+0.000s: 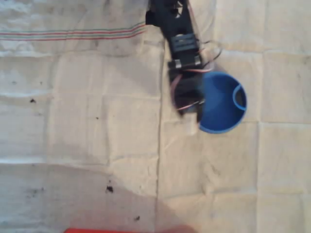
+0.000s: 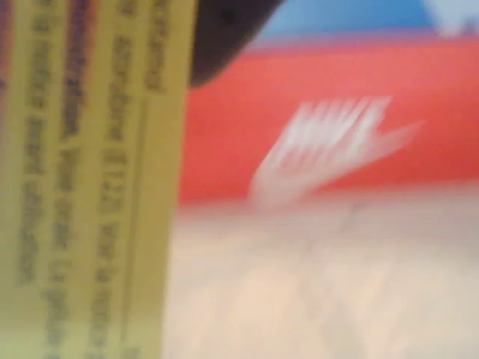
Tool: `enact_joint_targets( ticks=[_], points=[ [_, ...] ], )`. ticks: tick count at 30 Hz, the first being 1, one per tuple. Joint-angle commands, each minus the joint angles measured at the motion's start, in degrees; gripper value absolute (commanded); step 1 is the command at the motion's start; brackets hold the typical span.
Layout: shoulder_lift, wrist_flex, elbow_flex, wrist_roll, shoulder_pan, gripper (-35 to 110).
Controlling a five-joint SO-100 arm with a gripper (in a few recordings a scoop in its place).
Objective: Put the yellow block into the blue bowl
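Blue plastic, the bowl sits on the creased cloth, a small loop inside its right rim; what I can see of its inside looks bare. My pincer hangs at its left edge, its opening hidden from above. Up close at my wrist, the yellow block stands upright with blurred print; I grip it.

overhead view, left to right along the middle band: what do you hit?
Bare cloth → black arm, its lower end blurred at the bowl's left rim → blue bowl → rim loop → bare cloth again.
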Motion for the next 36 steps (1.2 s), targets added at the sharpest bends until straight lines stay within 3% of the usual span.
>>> enact_joint_targets(
  ticks=[1,10,32,36],
  points=[
    [7.91,2.72,-5.36,1.85,-2.11,0],
    [7.29,7.47,-5.10,5.36,-6.33,0],
    [-6.86,6.77,-3.69,11.78,-9.32,1],
    [-6.86,6.86,-3.69,11.78,-8.96,9]
  ],
)
